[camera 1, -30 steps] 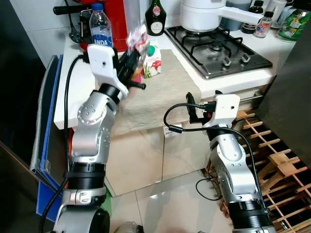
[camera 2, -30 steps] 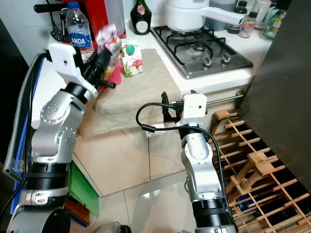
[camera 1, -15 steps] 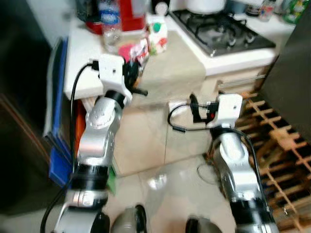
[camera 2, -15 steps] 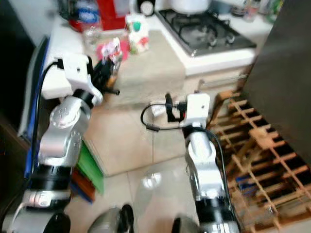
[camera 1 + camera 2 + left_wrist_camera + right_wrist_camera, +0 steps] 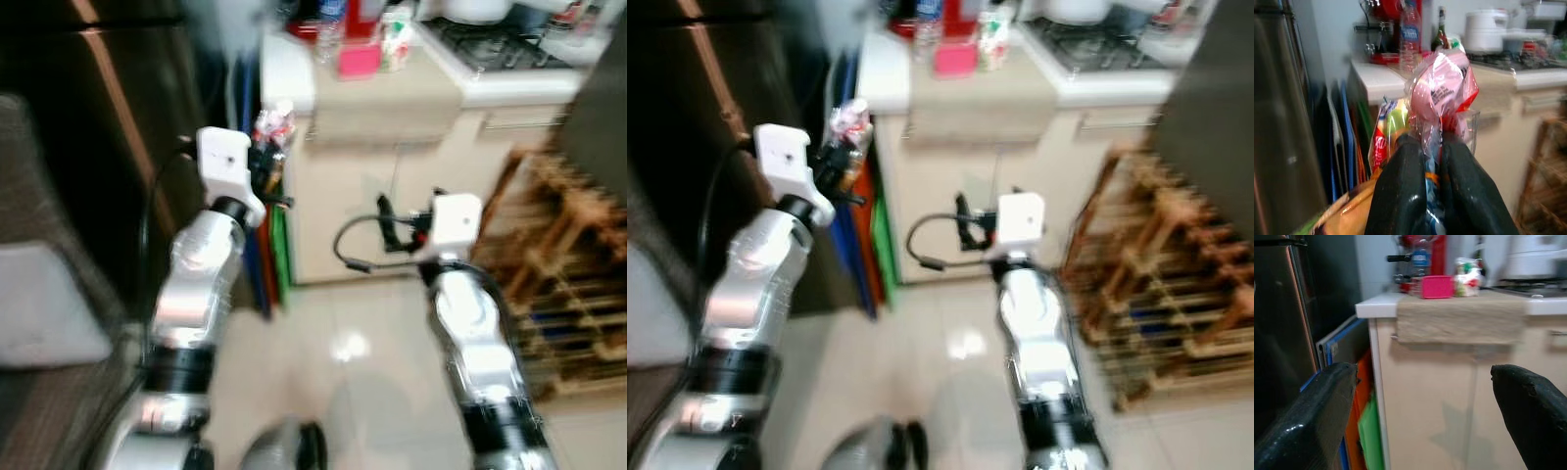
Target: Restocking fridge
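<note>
My left gripper (image 5: pixel 266 166) is raised at chest height, shut on a crinkly pink and red plastic packet (image 5: pixel 1442 95), seen close up between the black fingers (image 5: pixel 1400 191) in the left wrist view. The packet (image 5: pixel 273 125) pokes up above the fingers. On the white counter (image 5: pixel 294 83) behind stand a pink box (image 5: pixel 359 59), a small carton (image 5: pixel 396 45) and a water bottle (image 5: pixel 1409 36). My right gripper (image 5: pixel 382 221) hangs open in front of the counter's cupboard front, its two fingers (image 5: pixel 1312 416) wide apart with nothing between them. The dark fridge front (image 5: pixel 108 147) is at the left.
Blue, orange and green flat boards (image 5: pixel 266 250) lean in the gap between counter and fridge. A wooden wine rack (image 5: pixel 568 284) stands at the right on the tiled floor (image 5: pixel 343 372). A hob (image 5: pixel 490 49) with a white pot sits on the counter's far end.
The camera has backed off and swung left, so the counter now lies further away. The left gripper still holds the packet, away from the counter top.
</note>
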Robot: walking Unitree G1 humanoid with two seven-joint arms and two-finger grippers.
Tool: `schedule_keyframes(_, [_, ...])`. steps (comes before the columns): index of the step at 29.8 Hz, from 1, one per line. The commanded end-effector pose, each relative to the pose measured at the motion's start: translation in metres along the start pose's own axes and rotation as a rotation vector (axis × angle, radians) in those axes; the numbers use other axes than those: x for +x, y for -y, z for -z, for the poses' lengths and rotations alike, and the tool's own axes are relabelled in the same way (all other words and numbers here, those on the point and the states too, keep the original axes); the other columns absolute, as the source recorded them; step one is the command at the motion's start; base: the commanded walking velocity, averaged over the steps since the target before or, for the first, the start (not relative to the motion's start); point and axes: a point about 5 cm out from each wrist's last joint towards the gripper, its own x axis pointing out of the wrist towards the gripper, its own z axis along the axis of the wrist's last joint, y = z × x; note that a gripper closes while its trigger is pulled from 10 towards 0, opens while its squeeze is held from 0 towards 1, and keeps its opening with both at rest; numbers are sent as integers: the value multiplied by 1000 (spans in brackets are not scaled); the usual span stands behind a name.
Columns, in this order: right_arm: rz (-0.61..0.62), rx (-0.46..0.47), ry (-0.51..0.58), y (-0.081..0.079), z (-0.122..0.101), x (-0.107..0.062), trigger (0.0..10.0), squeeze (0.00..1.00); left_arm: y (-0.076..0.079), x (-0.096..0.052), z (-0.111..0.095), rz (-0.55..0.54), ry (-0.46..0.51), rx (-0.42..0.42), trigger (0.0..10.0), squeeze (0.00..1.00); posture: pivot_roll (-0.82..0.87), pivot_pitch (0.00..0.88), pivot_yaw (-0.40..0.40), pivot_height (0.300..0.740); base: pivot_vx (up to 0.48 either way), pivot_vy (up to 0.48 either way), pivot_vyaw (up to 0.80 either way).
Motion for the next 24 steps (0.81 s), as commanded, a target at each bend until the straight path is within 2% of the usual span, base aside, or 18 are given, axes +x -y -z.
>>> schedule_keyframes(1, [9,-18,28,3,-8,3,10000,0,-1,2,-10,0,39,36,10000,0,-10,0,80,740,0,0,763])
schedule_keyframes(5, [11,1,4,3,0,0,10000,0,-35,-19,22,-126,-71,90,10000,0,10,0,73,740,0,0,691])
schedule_keyframes(9, [7,0,-16,4,6,-3,10000,0,-55,-38,45,-243,-172,93,10000,0,26,0,70,740,0,0,647])
schedule_keyframes(11, [4,0,-19,2,8,-3,10000,0,-58,-42,48,-260,-184,83,10000,0,32,0,70,740,0,0,625])
schedule_keyframes(15, [-8,8,-20,-2,9,-2,10000,0,-54,-41,45,-241,-165,104,10000,0,38,0,69,740,0,0,605])
schedule_keyframes(18, [-29,12,-26,-8,11,-4,10000,0,-56,-41,44,-242,-153,101,10000,0,46,0,70,740,0,-442,577])
schedule_keyframes(24, [-40,14,-35,-8,15,-4,10000,0,-55,-41,46,-244,-157,115,10000,0,50,0,63,740,0,-479,536])
